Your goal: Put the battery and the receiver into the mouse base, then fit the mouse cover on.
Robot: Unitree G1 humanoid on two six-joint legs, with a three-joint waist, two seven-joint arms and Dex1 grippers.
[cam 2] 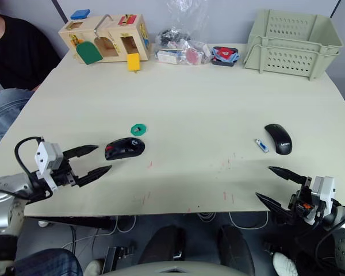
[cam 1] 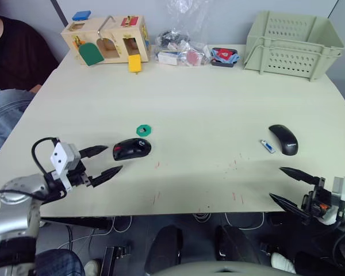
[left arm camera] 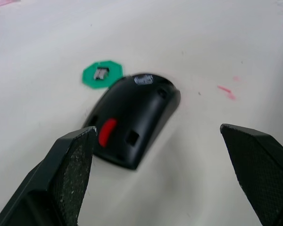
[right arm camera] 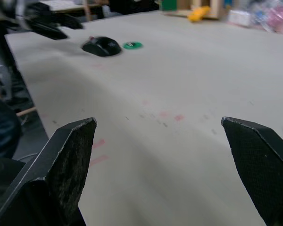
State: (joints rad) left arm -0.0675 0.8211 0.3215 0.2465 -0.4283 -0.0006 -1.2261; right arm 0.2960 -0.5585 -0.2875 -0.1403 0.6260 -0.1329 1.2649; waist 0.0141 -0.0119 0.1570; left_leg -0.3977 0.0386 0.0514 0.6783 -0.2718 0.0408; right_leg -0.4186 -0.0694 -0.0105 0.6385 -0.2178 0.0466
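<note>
Mouse base [cam 1: 132,149], one matte black oval with red parts, lay well away from one glossy cover [cam 1: 283,139] and one slim blue battery [cam 1: 267,146]. Both grippers, left [cam 1: 101,162] and right [cam 1: 290,186], gaped empty.

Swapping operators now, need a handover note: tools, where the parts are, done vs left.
Left tool: open, empty, just short of the mouse base.
Right tool: open, empty, near the table edge, nearer than the mouse cover.
Battery lies on the table left of the cover.
A small part sits on the green disc behind the base, possibly the receiver.
Done: nothing.
Left: battery, receiver, cover.
</note>
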